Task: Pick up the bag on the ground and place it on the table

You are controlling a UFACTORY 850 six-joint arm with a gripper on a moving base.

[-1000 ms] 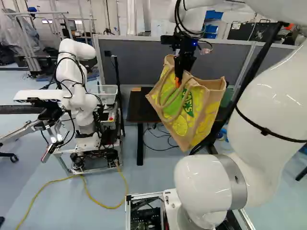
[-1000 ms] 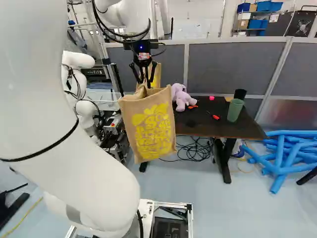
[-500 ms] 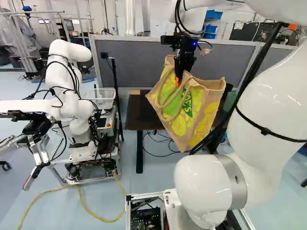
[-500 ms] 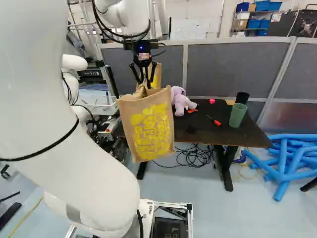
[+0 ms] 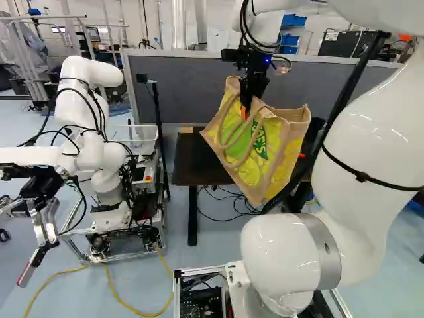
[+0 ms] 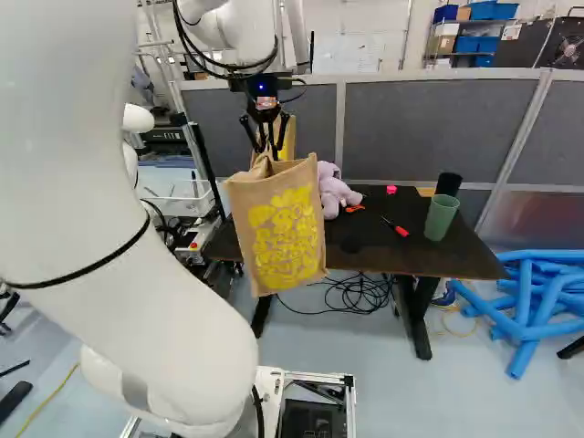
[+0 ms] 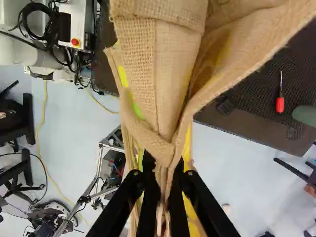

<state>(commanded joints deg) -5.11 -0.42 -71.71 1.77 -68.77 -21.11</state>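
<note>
Bag (image 6: 276, 233) in my gripper (image 7: 164, 170), both fingers closed on fabric nr its top. Hangs below me, long axis approx. vert., slight tilt. Table (image 6: 370, 251) lies ahead; bag looks to be on nr side of its nr edge. Next, I judge: fwd over tabletop, base clear of edge, then down. Risk: base snags edge or nudges plush toy (image 6: 334, 192).

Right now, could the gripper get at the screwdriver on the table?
Probably not: the gripper is shut on the bag. The screwdriver itself lies uncovered on the table, though.
</note>
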